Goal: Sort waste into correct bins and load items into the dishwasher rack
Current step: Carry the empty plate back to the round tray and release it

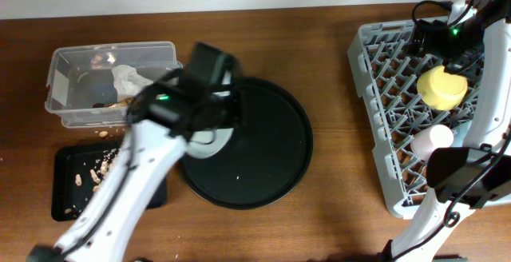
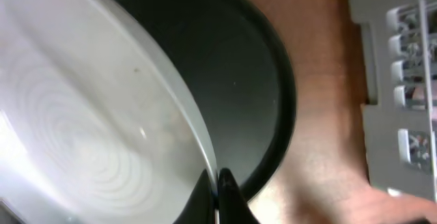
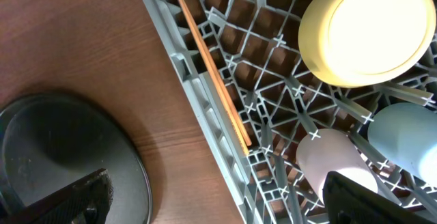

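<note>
No lettering, brand or number is legible on the dishwasher rack (image 1: 374,78), clear tub (image 1: 57,102) or plate (image 2: 82,128).

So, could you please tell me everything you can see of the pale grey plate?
The pale grey plate is round and glossy, ceramic-looking, with faint concentric rings on its face and a few small specks. It has a thin raised rim, which the left tool pinches shut. It sits over the left part of the round black tray, mostly hidden under the arm from overhead. It is lifted above the tray.
</note>
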